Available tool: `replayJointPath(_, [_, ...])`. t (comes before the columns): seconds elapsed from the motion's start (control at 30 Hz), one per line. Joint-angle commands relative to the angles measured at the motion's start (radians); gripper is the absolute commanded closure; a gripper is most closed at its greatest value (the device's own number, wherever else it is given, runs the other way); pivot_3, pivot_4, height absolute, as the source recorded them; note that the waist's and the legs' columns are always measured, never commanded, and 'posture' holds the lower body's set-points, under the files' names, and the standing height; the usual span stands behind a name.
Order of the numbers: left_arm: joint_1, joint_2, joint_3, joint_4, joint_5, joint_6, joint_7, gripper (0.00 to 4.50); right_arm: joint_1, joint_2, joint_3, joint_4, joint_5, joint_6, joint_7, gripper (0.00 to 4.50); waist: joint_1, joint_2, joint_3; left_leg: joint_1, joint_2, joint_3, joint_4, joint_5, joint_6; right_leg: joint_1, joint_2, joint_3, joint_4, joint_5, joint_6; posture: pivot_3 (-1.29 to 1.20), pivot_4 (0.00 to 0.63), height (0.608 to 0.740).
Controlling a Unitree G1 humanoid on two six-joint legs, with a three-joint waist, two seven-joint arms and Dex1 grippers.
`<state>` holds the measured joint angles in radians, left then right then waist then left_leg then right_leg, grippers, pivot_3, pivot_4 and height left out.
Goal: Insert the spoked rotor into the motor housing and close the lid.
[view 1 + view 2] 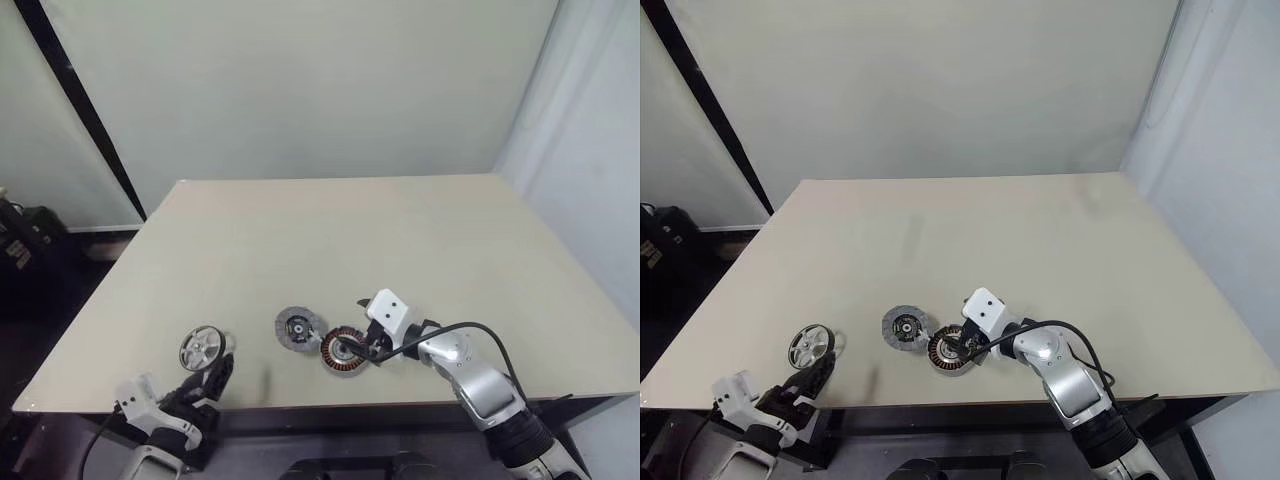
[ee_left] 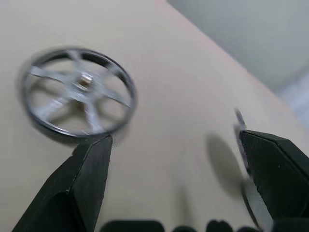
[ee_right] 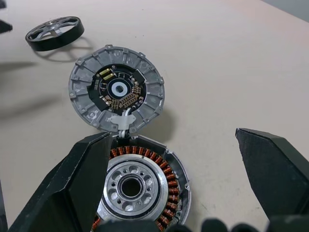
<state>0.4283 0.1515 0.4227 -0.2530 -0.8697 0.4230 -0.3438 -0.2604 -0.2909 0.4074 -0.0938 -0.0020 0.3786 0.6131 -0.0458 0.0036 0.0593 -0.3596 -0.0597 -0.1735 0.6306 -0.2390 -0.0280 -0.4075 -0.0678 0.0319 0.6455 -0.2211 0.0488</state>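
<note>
- both hands sit at the near edge of the counter (image 1: 420,230) in the left eye view: the left hand (image 1: 218,374) at the near left corner, fingers spread and holding nothing, the right hand (image 1: 362,350) further right.
- just beyond the left hand lies the spoked rotor (image 1: 203,347), flat on the counter and apart from the fingers.
- right of the rotor lies the lid (image 1: 299,327), and touching its near right side the motor housing (image 1: 342,352), ringed in copper windings; the right hand's fingertips are at the housing.
- right eye view gives the same row near the front edge: rotor on the left, lid in the middle, housing under the right hand.
- left wrist view: two black fingers (image 2: 82,186) stand wide apart with bare counter between them; the silver rotor lies just past one fingertip, not gripped.
- right wrist view: the right hand's fingers (image 3: 72,186) are spread wide, one on either side of the housing, clamping nothing.
- the lid lies open, joined to the housing's rim by a small tab, its dark circuit face up.
- the rotor lies left of the lid.
</note>
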Motion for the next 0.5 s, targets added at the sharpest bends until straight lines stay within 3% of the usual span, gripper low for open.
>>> replayJointPath(0.03, [-0.025,-0.003,0.034,0.014,-0.034,0.020,0.041,0.00,-0.003,0.001,-0.027,-0.026,0.001,-0.028,-0.010,0.04,0.000,0.000,0.000,0.000,0.000,0.000,0.000,0.000,0.001,0.000,0.000,0.000,0.000,0.000,0.000,0.00,0.000,0.740])
replayJointPath(0.5, [-0.106,-0.044,0.055,0.043,-0.077,0.069,0.175,0.00,0.020,-0.009,-0.040,-0.053,-0.002,-0.018,-0.025,0.04,0.002,-0.003,0.000,0.000,0.000,0.000,0.000,-0.001,-0.001,0.000,0.000,0.000,-0.001,0.000,0.000,0.00,0.000,0.740])
